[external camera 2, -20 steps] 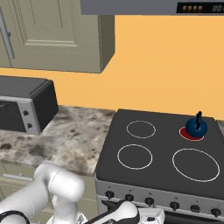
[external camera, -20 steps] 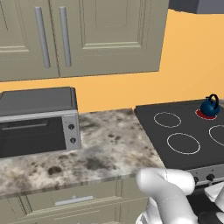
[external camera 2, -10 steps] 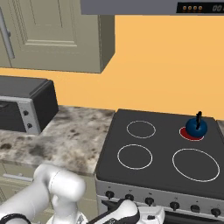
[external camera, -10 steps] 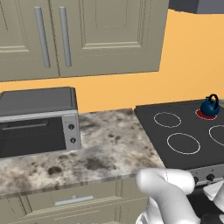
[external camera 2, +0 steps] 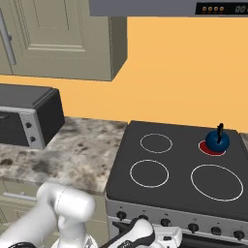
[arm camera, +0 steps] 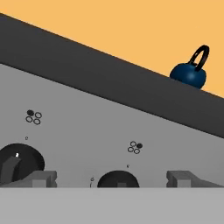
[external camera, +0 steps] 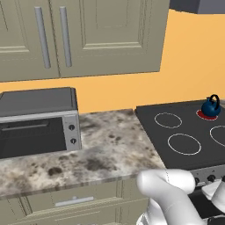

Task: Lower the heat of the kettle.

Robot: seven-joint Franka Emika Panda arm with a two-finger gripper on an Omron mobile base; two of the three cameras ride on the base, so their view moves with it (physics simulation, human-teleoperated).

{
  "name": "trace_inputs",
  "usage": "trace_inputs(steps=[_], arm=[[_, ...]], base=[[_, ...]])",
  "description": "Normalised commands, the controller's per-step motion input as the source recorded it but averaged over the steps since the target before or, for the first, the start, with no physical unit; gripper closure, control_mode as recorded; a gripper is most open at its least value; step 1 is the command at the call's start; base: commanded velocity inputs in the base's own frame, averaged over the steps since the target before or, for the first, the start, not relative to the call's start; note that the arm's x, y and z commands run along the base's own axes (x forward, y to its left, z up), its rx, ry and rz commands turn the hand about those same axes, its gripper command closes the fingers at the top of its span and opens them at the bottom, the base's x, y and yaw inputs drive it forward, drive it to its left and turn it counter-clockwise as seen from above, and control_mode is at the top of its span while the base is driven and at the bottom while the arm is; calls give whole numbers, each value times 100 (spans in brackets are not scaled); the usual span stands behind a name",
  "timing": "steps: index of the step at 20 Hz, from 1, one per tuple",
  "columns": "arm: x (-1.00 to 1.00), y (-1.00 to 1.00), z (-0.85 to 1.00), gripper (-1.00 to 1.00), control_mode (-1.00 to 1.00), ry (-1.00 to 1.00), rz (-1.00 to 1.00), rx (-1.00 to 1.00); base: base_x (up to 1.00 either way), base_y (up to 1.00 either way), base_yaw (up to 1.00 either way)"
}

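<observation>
No readable writing on the stove (external camera 2: 174,193); kettle (external camera 2: 217,141) sits at its back-right burner, granite counter (external camera: 105,149) alongside, gripper (arm camera: 111,179) spread wide before the knobs (arm camera: 117,179)

One kettle (external camera 2: 217,141) sits on one stove (external camera 2: 121,174), which has four burner rings: three outlined in white (external camera 2: 156,143) and one glowing red (external camera 2: 206,148) beneath the kettle. The right base view shows six knobs (external camera 2: 193,227) along the stove's front panel; the hand view shows two of them (arm camera: 117,179). One toaster oven (external camera: 37,121) with two small dials (external camera: 72,134) stands on one speckled counter (external camera: 110,149).
</observation>
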Motion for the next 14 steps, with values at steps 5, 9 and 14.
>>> trace_inputs(steps=[5,9,14], arm=[[10,-8,-15,-100,-100,0,0,0],[10,-9,-12,-100,-100,0,0,0],[9,-6,-13,-100,-100,0,0,0]], base=[[0,0,0],[0,0,0],[0,0,0]])
